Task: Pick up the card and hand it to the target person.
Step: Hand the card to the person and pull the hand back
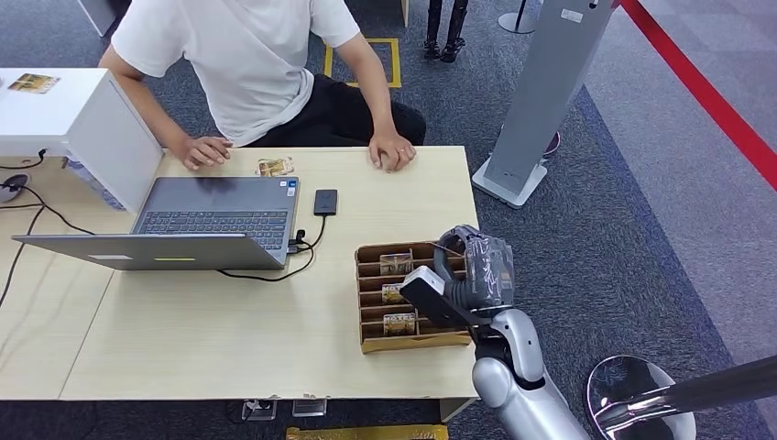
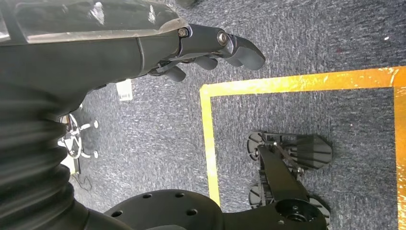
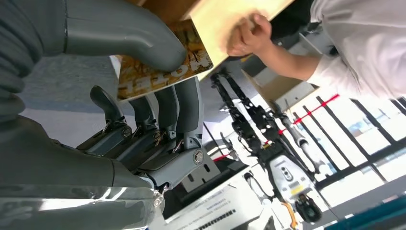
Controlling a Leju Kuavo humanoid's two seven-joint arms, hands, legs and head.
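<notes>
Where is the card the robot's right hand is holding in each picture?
Head view: the right hand hangs over the brown card holder at the table's near right; the held card itself is hidden by the hand.
Left wrist view: the card is not in it.
Right wrist view: the yellow card is pinched between thumb and fingers.
Shared landmark: the person's hand resting on the wooden table edge.

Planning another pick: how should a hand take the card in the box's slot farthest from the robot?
Pinch the far-slot card by its exposed top edge, coming down from above. It stands between the dividers of the box, so only that upper strip is free.
</notes>
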